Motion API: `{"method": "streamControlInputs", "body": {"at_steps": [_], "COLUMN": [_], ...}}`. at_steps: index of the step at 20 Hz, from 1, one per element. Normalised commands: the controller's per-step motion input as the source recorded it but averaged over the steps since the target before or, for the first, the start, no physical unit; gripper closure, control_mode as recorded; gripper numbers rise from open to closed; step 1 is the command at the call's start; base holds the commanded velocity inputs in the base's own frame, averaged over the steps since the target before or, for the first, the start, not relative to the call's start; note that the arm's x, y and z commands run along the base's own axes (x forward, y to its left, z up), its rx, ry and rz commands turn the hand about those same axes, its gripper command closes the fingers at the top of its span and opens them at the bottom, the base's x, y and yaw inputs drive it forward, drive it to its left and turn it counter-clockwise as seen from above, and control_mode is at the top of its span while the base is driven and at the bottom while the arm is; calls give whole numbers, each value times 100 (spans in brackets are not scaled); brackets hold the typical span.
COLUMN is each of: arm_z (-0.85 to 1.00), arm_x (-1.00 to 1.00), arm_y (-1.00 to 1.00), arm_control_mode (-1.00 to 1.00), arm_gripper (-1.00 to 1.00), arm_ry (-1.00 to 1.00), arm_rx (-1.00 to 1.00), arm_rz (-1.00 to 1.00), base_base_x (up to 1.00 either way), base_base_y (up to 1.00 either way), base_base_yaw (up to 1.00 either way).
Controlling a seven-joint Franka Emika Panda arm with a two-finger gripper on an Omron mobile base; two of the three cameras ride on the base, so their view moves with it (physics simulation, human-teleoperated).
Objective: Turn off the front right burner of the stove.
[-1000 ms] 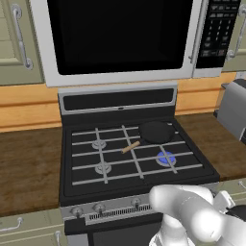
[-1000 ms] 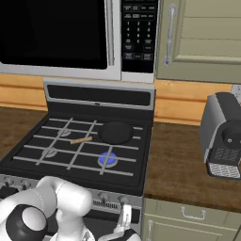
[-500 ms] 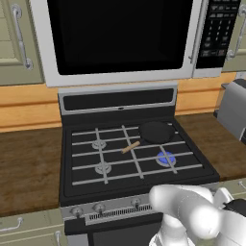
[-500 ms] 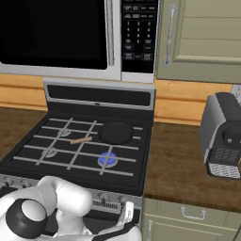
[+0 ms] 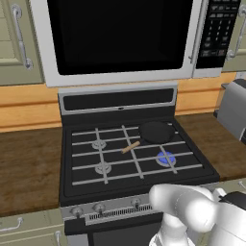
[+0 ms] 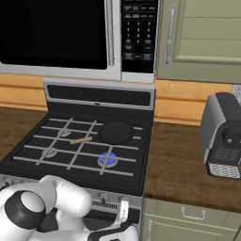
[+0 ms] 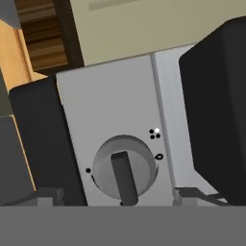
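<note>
While the front right burner [image 5: 166,158] is seen glowing blue at the near right of the stove [image 5: 91,185], the flame is clearly still lit; the same blue disc is shown in the right base view [image 6: 108,159], crossed by pale grate bars.

A round black pan [image 5: 156,131] is set on the far right burner, just behind the lit one. The pan's wooden handle reaches across the grates near the stove's middle, left of the pan. Two unlit grey burner discs [image 5: 99,144] are seen on the left side.

A silver knob [image 7: 125,172] on the silver knob strip [image 7: 115,120] is framed close up in the hand view, its dark grip bar running roughly upright across its face. Small black marks are printed beside it. The gripper [image 7: 120,196] is held right in front of this knob, one fingertip on each side, apart from it; the fingers [image 7: 47,196] are spread wide, with nothing held.

A microwave [image 5: 120,38] is mounted above the stove. A grey coffee machine [image 6: 224,136] is stood on the wooden counter [image 6: 179,164] to the right, well apart from the stove.
</note>
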Motion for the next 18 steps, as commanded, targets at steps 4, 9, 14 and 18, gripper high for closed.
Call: {"method": "streamControlInputs", "body": {"at_steps": [4,9,14,18], "arm_z": [0,0,0,0], "arm_x": [19,21,12,16], "arm_y": [0,-7,-12,-9], "arm_control_mode": [-100,-100,-100,-100], "arm_gripper": [-100,-100,-100,-100], "arm_ry": [2,1,0,0], "arm_rx": [0,0,0,0], "arm_rz": [0,0,0,0], "base_base_x": [0,0,0,0], "base_base_y": [0,0,0,0], "base_base_yaw": [0,0,0,0]}}
